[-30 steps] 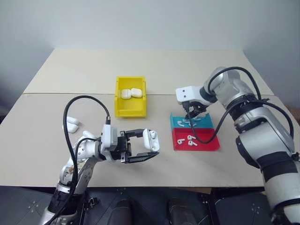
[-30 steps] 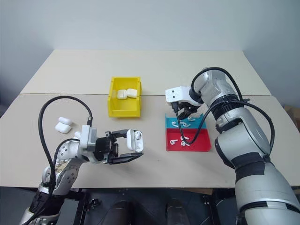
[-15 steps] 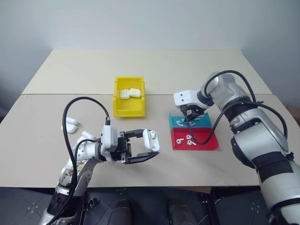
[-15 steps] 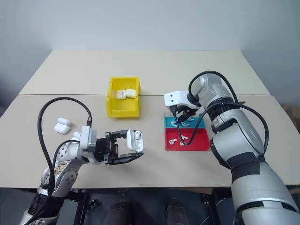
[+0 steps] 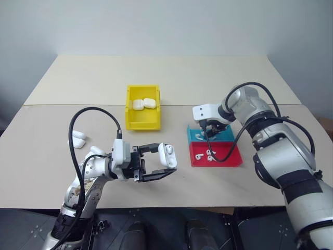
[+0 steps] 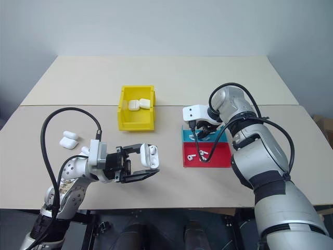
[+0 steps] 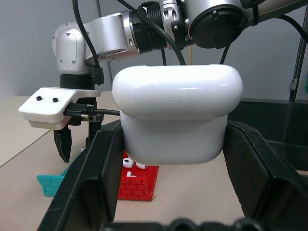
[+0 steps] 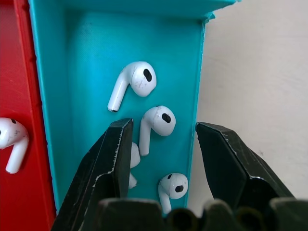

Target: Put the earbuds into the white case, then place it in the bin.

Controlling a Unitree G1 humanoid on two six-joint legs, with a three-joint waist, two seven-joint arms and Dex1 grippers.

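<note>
Your right gripper point(image 8: 159, 159) is hanging over the blue tray point(image 8: 53, 96) with the fingers parted and nothing between them yet. One earbud point(image 8: 155, 124) sits right in the gap, another earbud point(image 8: 132, 82) lies just past it, and more sit lower down by the finger bases. The red tray point(image 5: 229, 155) next door has its own few.

These buds look tiny, light, hard and glossy, so I'd expect them to squirt out sideways if you pinch the round head. Go for the stem, or close across the head and stem together, and come down slow. The one between your fingers has a neighbour just beside it by one finger, so watch you don't catch both or flick one over the tray wall.

Your left gripper point(image 5: 158, 161) is clamped on the white case point(image 5: 167, 155), lid flipped open, held up off the table point(image 5: 234, 78) in front of you. That case is smooth and rigid too, and you've got it by the lower body, which leaves the opening free. Looks steady enough.

The yellow bin point(image 5: 131, 121) is further back with two cases point(image 5: 144, 103) already in it. Spare cases point(image 5: 78, 138) sit off to your left.
</note>
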